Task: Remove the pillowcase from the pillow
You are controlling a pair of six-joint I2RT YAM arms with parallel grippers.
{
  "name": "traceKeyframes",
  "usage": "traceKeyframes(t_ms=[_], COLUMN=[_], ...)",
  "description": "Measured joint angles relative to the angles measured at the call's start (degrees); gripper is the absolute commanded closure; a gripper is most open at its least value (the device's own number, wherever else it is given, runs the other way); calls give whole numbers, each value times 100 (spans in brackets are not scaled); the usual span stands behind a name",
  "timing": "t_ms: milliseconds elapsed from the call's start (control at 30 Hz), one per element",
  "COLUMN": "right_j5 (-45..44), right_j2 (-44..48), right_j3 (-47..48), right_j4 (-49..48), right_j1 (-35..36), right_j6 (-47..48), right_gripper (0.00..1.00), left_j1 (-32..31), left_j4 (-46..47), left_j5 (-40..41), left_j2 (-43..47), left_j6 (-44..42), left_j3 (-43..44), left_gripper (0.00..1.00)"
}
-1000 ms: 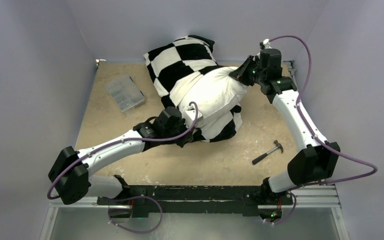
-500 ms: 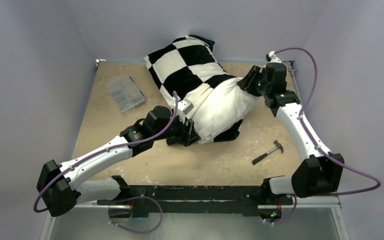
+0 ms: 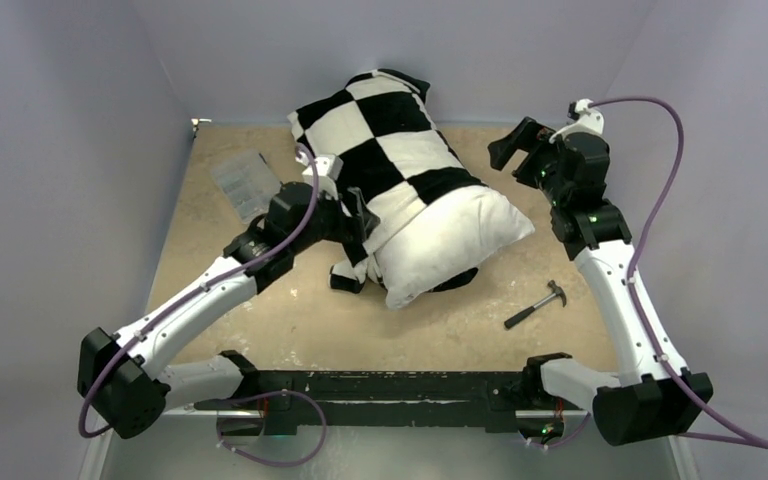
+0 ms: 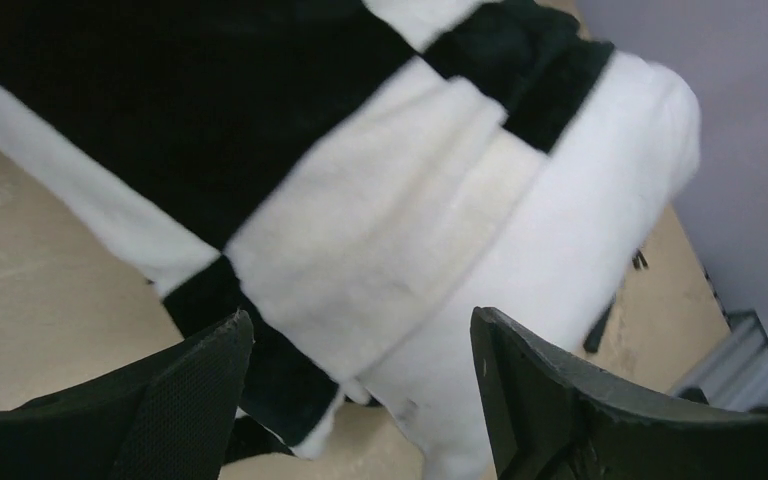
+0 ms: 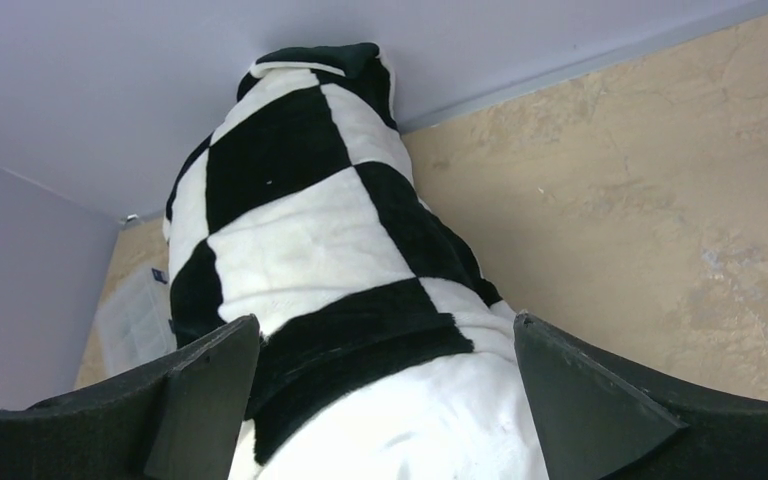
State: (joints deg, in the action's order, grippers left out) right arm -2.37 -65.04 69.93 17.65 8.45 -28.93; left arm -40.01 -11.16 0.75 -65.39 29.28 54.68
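- Lying on the table [image 3: 290,330], pillow [image 3: 455,240] shows bare at its near right end; pillowcase [image 3: 380,140] covers the far half.
- Left gripper [image 4: 360,318] and right gripper [image 5: 385,335] gape wide, holding nothing.
- Risk: a grab pinches stuffing with cloth, dragging both together.

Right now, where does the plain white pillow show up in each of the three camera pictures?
Top view: pillow in the centre, poking out of its cover.
Left wrist: pillow right of centre.
Right wrist: pillow at bottom centre.
Shared landmark: the checkered pillowcase covering its far end.
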Motion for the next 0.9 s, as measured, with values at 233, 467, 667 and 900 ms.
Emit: traceKeyframes(t_ms=[233, 467, 667, 900], right_j5=[208, 507, 717, 697], right_j2=[-83, -555, -850, -1683], right_j3=[-494, -999, -1329, -1255], right_j4=[-33, -382, -802, -1478], right_j1=[0, 20, 170, 802], right_j6=[50, 52, 52, 55], right_gripper=[1, 1, 2, 4], left_j1=[1274, 1912, 1915, 1569], left_j4=[859, 2415, 4063, 5668], left_j5=[-162, -964, -1926, -2074], left_j2=[-597, -1685, -2498, -2485], left_j6=[457, 1351, 2428, 3187], left_j3=[-42, -566, -1272, -2192], left_gripper=[19, 29, 58, 73])
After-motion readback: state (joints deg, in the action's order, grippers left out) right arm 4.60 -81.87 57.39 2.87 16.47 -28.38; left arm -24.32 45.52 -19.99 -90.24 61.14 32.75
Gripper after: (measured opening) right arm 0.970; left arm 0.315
